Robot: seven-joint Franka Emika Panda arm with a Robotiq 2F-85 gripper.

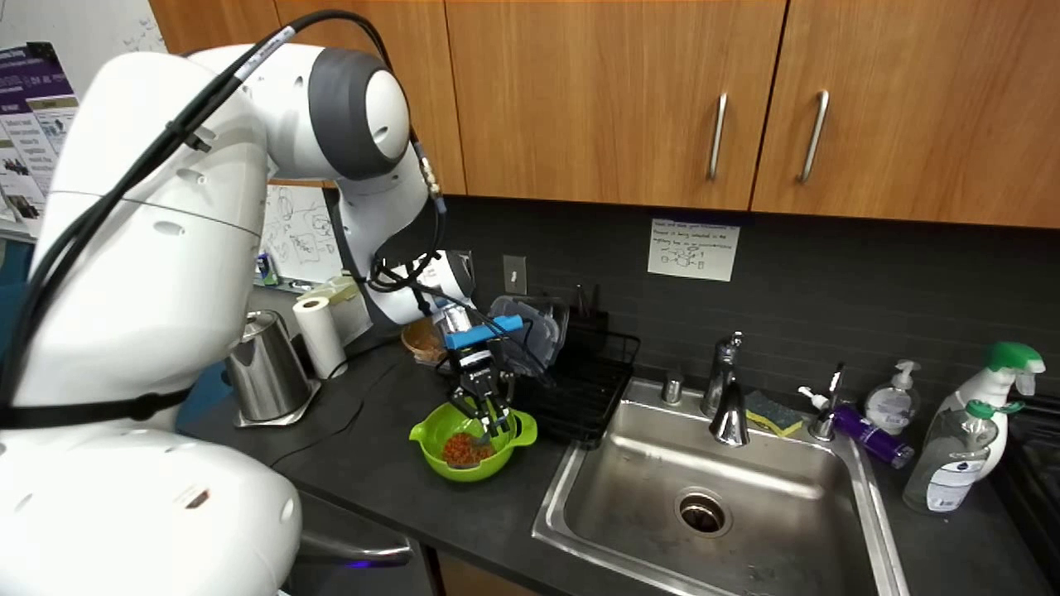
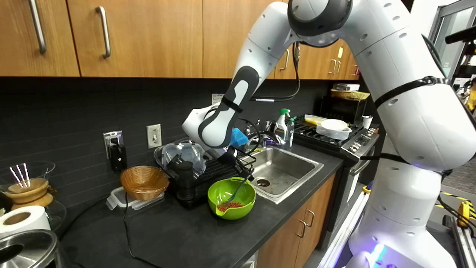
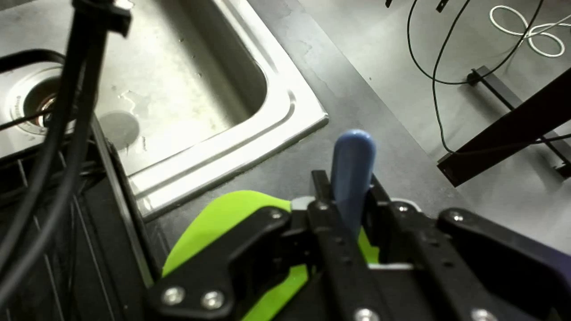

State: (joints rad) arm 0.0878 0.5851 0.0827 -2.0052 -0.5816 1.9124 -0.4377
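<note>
A blue-handled utensil (image 3: 352,169) stands between the black fingers of my gripper (image 3: 348,189), which is shut on it in the wrist view. Its shaft (image 2: 237,190) slants down into a lime-green bowl (image 2: 238,213) with a pouring lip. The utensil's lower end reaches small orange-red pieces (image 2: 235,204) at the bottom; its exact shape is hard to make out. In an exterior view my gripper hangs over the bowl's (image 1: 472,475) back right side, close to the rim. The same orange-red heap (image 1: 464,451) shows there.
A black dish rack (image 1: 596,389) with clear plastic containers (image 2: 182,158) stands behind the bowl. Beside it is a steel sink (image 1: 571,517) with a faucet (image 1: 729,414). A wicker basket (image 2: 145,182), kettle (image 1: 265,368), paper roll (image 1: 319,338) and loose cord (image 2: 128,234) are on the counter.
</note>
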